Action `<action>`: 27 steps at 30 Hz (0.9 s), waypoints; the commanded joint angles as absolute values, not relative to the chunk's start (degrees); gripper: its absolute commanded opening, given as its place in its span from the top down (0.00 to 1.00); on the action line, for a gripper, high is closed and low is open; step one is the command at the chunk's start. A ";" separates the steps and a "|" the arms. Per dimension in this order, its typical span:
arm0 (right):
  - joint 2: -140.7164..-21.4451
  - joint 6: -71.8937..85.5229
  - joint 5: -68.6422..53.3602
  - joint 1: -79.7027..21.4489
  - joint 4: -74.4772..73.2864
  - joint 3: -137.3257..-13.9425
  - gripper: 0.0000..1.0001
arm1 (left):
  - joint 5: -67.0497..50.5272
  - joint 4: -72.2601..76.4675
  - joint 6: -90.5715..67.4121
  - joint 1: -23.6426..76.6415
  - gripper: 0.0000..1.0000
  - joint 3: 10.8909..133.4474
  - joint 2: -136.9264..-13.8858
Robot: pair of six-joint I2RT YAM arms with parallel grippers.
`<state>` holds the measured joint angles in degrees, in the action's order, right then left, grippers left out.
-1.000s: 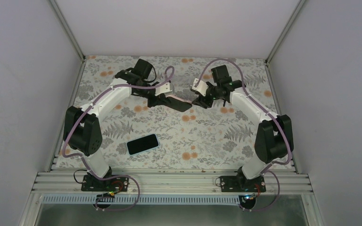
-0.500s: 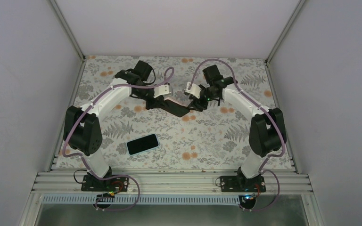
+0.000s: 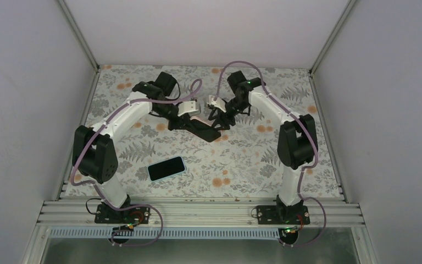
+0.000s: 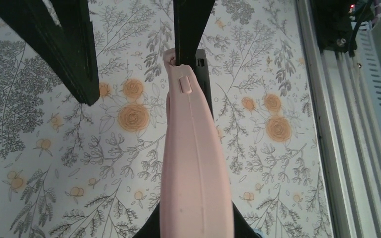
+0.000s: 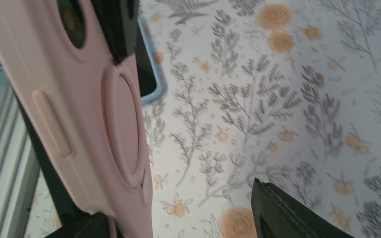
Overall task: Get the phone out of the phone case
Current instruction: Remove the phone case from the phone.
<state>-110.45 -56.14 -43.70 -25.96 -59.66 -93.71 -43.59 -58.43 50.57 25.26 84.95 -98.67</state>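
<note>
Phone case: held up over the middle of the table by the left gripper. The phone is still in it; another phone lies off toward 7 o'clock.

- table: cloth printed with grey ferns and orange roses. A ribbed aluminium rail runs along the 6 o'clock edge.
- left arm: base at 7 o'clock, elbow raised, white forearm running out toward 11 o'clock, wrist folded back to the centre.
- right arm: base at 5 o'clock, first link near upright, forearm reaching toward 1 o'clock, wrist bent in to the centre.
- left gripper: matte black fingers pressed onto the case's near end, one on each side.
- right gripper: spread. One finger touches the case's far tip; the other stands well apart, with cloth showing between them.
- case: matte pink with rounded edges and a faint seam line along the side.
- other phone: flat on the cloth, glossy dark face up, pale blue rim, rounded corners.
- case details: shallow round ring on the back, dark oval cutout, raised oblong button on the side.
</note>
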 commanded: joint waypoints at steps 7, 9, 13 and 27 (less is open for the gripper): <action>-113.33 -59.61 -69.82 -34.68 -67.64 -96.89 0.65 | -48.40 -40.04 46.93 27.86 0.98 84.34 -95.94; -112.95 -59.47 -70.23 -34.37 -67.84 -96.65 0.79 | -47.17 -39.52 46.67 27.86 0.97 84.10 -95.83; -110.56 -57.52 -70.86 -32.10 -66.23 -94.88 0.96 | -44.35 -39.73 46.00 27.86 0.94 84.22 -95.55; -96.90 -29.85 -62.11 -15.83 -40.73 -81.40 0.96 | -35.21 -43.07 46.49 25.22 0.38 88.31 -87.04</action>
<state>-102.02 -42.52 -59.35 -19.49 -52.71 -83.29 -37.82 -46.33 46.46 26.06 85.34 -90.89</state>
